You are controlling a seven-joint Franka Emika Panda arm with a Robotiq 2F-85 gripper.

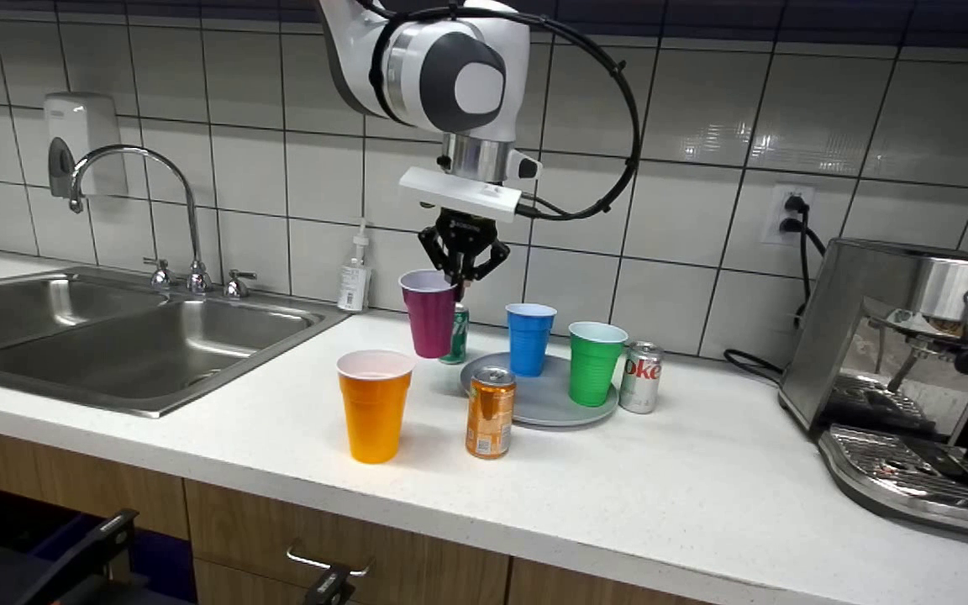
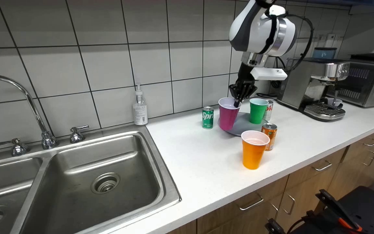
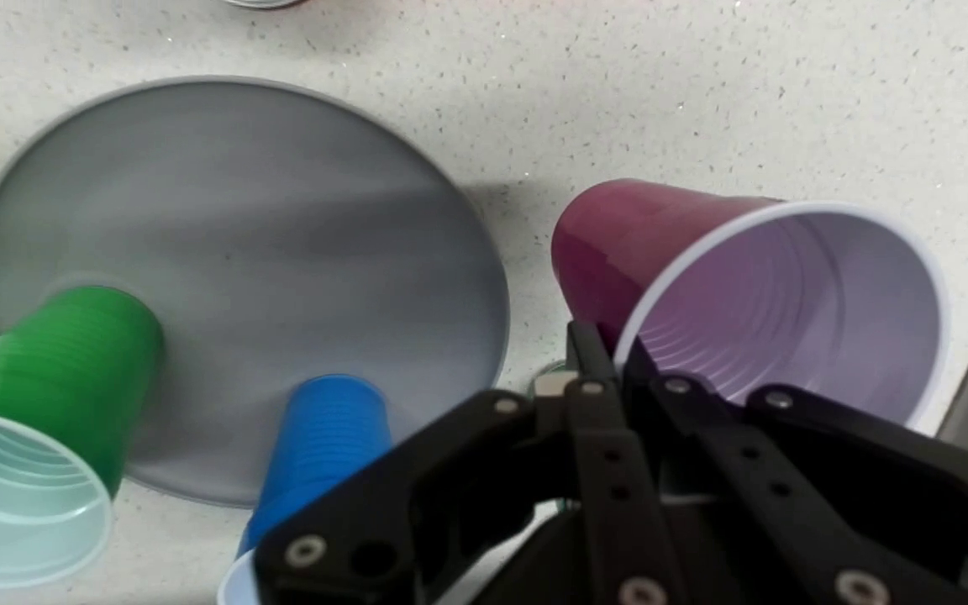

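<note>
My gripper [image 3: 614, 353] is shut on the near wall of a purple cup [image 3: 644, 235], one finger inside and one outside its white rim. The cup [image 1: 429, 323] is upright or nearly so and raised a little above the counter, beside the grey plate [image 3: 232, 252]. It also shows in the other view [image 2: 228, 115]. A green cup [image 1: 596, 370] and a blue cup [image 1: 530, 340] stand on the plate; the blue cup is hidden in an exterior view behind the purple one. A green Sprite can [image 2: 207, 117] stands on the counter near the gripper, partly hidden by the purple cup in an exterior view.
An orange cup [image 1: 376, 412] and an orange can [image 1: 491, 416] stand toward the counter's front. A Diet Coke can [image 1: 642, 378] is beside the plate. A steel sink [image 2: 172, 191], a pump bottle [image 2: 140, 110] and an espresso machine [image 1: 938, 336] flank the area. A tiled wall is behind.
</note>
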